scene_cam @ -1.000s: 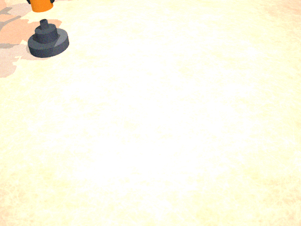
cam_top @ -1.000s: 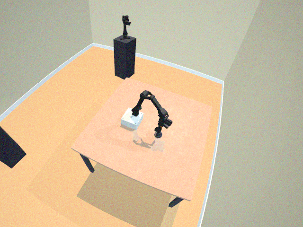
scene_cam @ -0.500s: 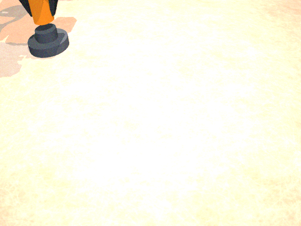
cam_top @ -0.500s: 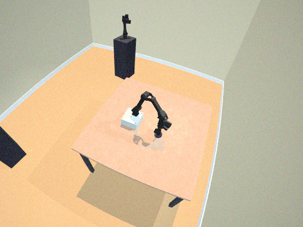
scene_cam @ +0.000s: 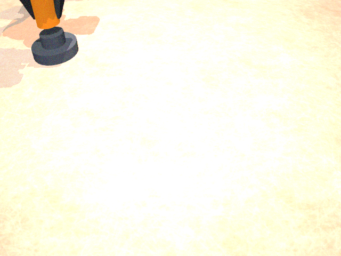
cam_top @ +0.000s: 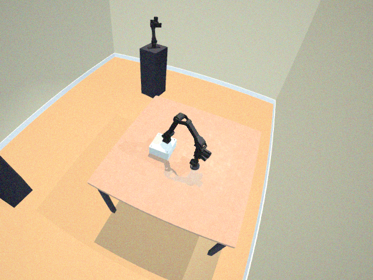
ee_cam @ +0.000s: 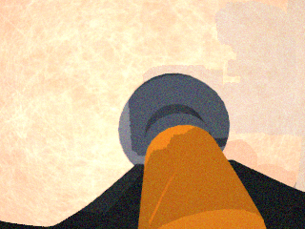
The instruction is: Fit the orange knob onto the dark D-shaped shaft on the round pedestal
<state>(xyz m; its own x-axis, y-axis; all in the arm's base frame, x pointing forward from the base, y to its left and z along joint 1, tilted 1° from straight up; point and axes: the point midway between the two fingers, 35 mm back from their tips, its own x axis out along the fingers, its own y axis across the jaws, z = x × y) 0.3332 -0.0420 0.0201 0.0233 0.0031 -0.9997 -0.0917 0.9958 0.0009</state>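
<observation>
The orange knob point(scene_cam: 43, 9) point(ee_cam: 195, 191) is held upright between the black fingers. My gripper point(cam_top: 194, 161) point(scene_cam: 46, 17) point(ee_cam: 185, 171) is shut on it. The dark round pedestal point(cam_top: 195, 167) point(scene_cam: 55, 57) point(ee_cam: 173, 88) stands on the table, with a narrower raised step in its middle. The knob's lower end is just above this step, with a small gap at the front in the exterior view. The knob looks slightly tilted there. The shaft is hidden by the knob, so its flat side and the knob's hole cannot be seen.
The arm's white base box point(cam_top: 159, 150) stands on the pink table point(cam_top: 144, 186), behind and left of the pedestal. A dark column point(cam_top: 152, 72) with another small black arm stands beyond the table's far edge. Another dark block point(cam_top: 13, 186) is at the left edge.
</observation>
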